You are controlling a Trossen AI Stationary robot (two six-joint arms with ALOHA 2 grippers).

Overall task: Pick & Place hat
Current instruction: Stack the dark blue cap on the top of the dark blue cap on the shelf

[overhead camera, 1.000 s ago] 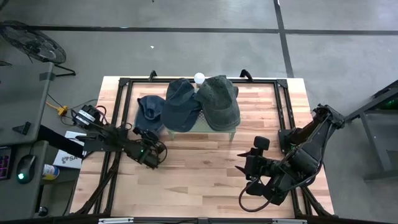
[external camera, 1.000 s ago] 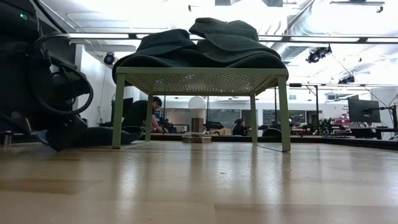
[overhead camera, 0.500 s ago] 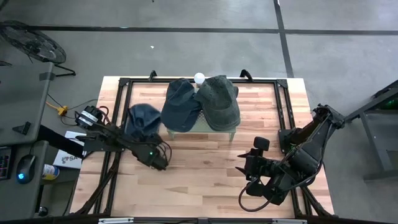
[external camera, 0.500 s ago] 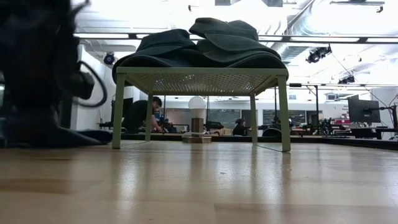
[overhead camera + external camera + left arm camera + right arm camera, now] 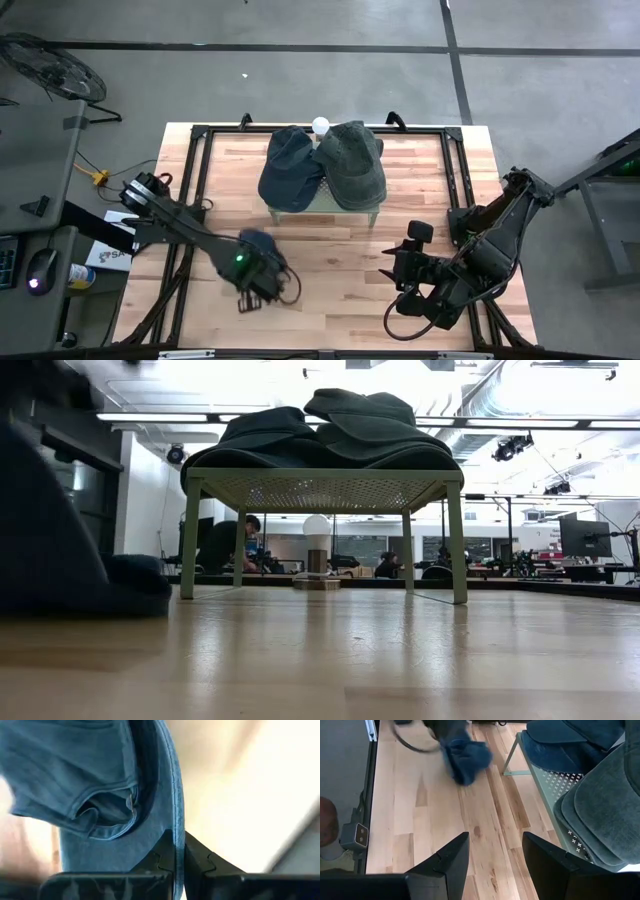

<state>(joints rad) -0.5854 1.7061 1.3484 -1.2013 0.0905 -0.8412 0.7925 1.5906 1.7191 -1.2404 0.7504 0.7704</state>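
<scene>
Two stacks of hats lie on the green stand; the left gripper clamps another, blue hat nearby; the right gripper waits, fingers apart.

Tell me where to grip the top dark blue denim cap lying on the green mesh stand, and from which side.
Grip the brim of the top dark blue denim cap, which overhangs the left front edge of the green mesh stand. Come from the table's front-left: the flat brim is exposed there, while the olive green caps crowd its right side.
</scene>
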